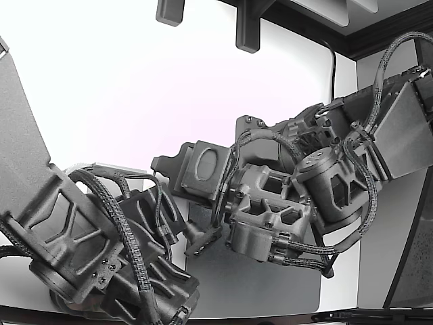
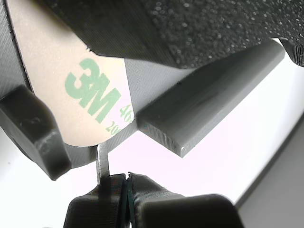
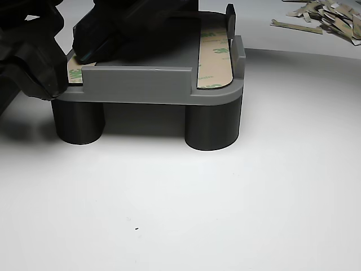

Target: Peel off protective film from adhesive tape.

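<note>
I see the protective film (image 2: 80, 90) in the wrist view as a tan liner printed with a green 3M mark, lying on a grey fixture (image 3: 152, 84); a dark textured body covers its upper part. A thin grey tab (image 2: 102, 161) runs from the liner's rounded edge into the claw (image 2: 124, 190), whose two jaws stand pressed together with only a hairline seam between them, pinching that tab. I cannot tell whether the tab is film or part of the fixture.

In the other view, the fixture stands on two dark round legs on the white bench (image 3: 186, 209). A second taped strip (image 3: 214, 56) lies along the fixture at that view's right, with its liner in place. At that view's left only a sliver of tan tape shows under the black arm parts, and the claw itself is hidden there. A heap of peeled scraps (image 3: 327, 20) lies in the far right corner, cut by the frame edge.

The exterior view is crowded by two dark arms (image 1: 284, 196) and cable looms; I cannot make out the tape or the fixture there.
</note>
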